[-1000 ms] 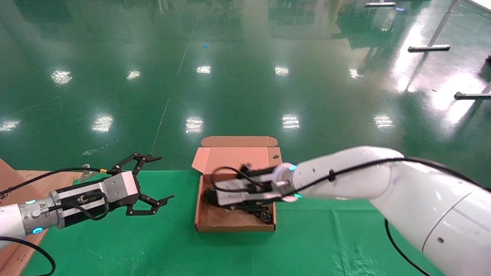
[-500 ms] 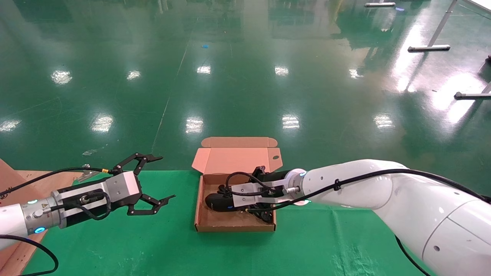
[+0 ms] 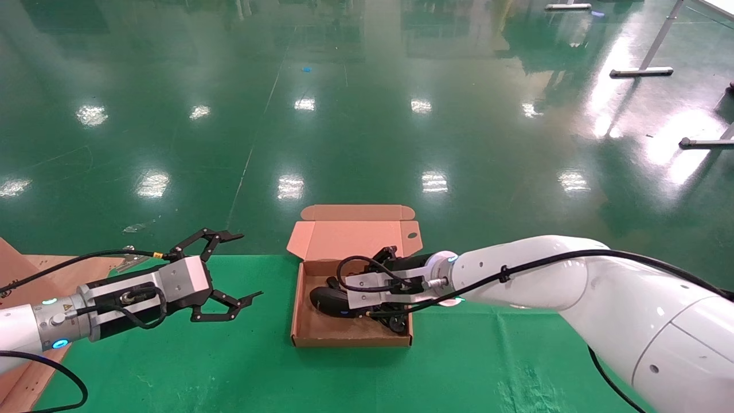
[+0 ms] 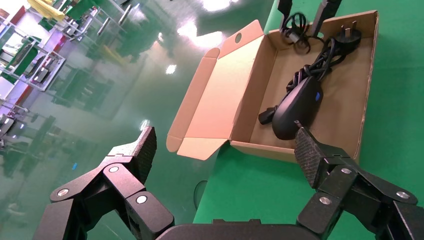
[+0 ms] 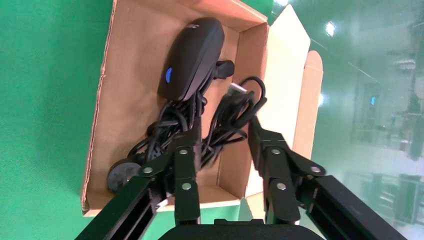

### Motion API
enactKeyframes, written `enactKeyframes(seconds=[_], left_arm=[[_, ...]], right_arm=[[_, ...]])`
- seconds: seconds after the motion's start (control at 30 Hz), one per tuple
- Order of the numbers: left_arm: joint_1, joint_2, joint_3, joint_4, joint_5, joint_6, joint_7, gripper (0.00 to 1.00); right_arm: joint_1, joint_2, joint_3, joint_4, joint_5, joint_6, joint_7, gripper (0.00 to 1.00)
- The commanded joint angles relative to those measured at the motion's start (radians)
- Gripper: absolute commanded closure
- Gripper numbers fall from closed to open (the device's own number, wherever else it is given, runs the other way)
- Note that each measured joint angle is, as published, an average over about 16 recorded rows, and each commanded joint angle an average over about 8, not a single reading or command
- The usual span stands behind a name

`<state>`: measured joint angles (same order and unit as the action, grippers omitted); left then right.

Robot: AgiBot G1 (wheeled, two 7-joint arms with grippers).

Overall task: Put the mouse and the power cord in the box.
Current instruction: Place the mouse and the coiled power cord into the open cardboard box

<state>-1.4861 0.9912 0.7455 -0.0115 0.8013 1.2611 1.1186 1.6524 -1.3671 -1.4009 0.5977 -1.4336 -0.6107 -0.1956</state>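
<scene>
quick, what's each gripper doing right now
Left gripper: open, holding nothing, off to the left of the box.
Right gripper: open over the box, jaws astride the coiled USB cable, not clamped.

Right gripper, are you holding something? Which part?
Cannot tell: the right gripper straddles the coiled cable of the mouse over the box; the left gripper holds nothing.

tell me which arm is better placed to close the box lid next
Probably the left: its pincer hangs open and empty beside the box, while the right pincer sits over the mouse and cord bundle inside.
</scene>
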Motion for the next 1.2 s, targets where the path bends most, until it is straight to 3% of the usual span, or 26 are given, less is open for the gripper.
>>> enactKeyframes(seconds=[0.03,0.37,1.2], left_arm=[[-0.001,0.001,0.001,0.001,0.0,-0.001,0.001,0.0],[0.029,-0.027,-0.033,-0.092,-0.005,0.016,-0.094,0.0],[0.201,-0.186,-0.228,-0.623,-0.035,0.114,-0.639,0.0]], right_arm=[[0.001,-0.002,0.001,-0.002,-0.001,-0.002,0.001,0.0],[-0.024,0.034,0.053,0.033,0.031,-0.043,0.018,0.0],[-0.265,0.347,0.518,0.315,0.323,-0.41,0.177,0.0]])
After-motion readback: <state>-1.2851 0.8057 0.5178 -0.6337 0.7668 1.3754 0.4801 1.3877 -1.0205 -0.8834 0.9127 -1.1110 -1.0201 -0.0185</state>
